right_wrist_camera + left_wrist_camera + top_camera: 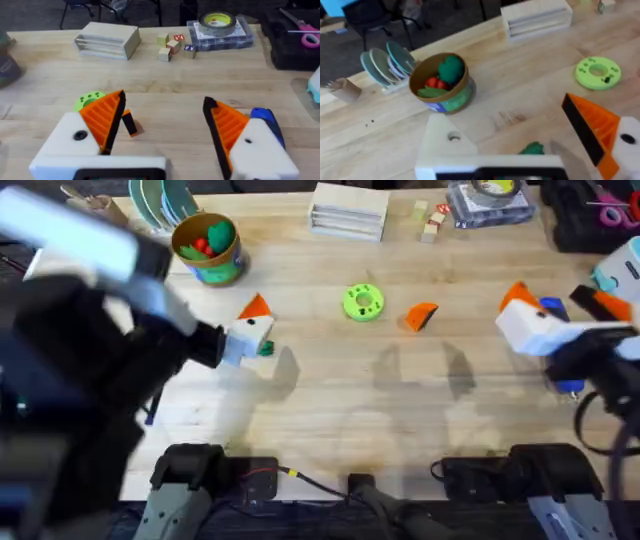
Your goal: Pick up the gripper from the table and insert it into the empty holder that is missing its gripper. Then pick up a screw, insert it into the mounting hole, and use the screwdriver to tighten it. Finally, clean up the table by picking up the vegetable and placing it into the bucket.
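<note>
**Overhead view.** My left tool [252, 330] sits over the counter [330, 400] at about 9 o'clock from the green disc [362, 302]. It carries one orange pad; the other finger is the bare white holder [243, 340]. The loose gripper [421, 315] lies on the counter at 3 o'clock from the disc, apart from both tools. My right tool [545, 315] waits at the 3 o'clock edge, and the blue screwdriver [556, 308] shows just beside it. The bucket [208, 248] stands at 11 o'clock and already holds toy produce.

**Left wrist view.** The left tool is spread and pinches nothing. The pad-less holder [447, 142] shows its empty mounting hole [453, 136], presumably held steady to receive the gripper. A dark-green piece, likely the vegetable [532, 148], lies between the fingers.

**Right wrist view.** The right tool [165, 132] is spread and empty, both orange pads fitted. The gripper [130, 123] lies just beyond its fingers, so pickup is not yet done.
</note>
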Controlling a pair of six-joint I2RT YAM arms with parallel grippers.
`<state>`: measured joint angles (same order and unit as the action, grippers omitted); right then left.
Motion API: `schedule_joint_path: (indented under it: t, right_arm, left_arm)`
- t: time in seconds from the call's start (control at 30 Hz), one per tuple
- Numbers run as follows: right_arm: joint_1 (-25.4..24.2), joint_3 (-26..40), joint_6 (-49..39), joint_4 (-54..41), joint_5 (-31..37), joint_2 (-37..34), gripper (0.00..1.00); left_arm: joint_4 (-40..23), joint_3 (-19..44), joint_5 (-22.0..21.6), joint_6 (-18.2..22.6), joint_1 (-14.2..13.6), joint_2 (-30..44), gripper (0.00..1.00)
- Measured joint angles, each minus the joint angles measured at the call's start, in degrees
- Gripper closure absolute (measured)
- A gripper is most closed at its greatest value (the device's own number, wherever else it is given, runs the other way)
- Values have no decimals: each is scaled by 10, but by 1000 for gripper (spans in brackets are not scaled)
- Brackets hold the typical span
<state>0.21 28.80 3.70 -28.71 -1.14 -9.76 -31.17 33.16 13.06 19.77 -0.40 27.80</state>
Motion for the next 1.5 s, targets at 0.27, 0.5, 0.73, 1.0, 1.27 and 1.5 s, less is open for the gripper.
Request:
schedule_joint_path:
  t: [0.27,0.5,0.73,1.0,1.27,1.5]
  right_arm:
    - [0,69,2,-5,-12,-52,10]
    - [0,70,2,-8,-15,-52,9]
    - [0,70,4,-7,-15,-52,8]
    - [0,70,4,-7,-15,-52,10]
    - [0,70,4,-7,-15,-52,10]
    - [0,70,4,-8,-15,-52,10]
  left_arm:
    - [-155,148,11,71,0,192,10]
    - [-199,166,4,88,0,267,8]
    - [-215,166,2,90,0,330,7]
    - [-235,166,-9,92,0,367,8]
    - [-224,165,-23,94,0,385,7]
    - [-209,165,-24,94,0,317,700]
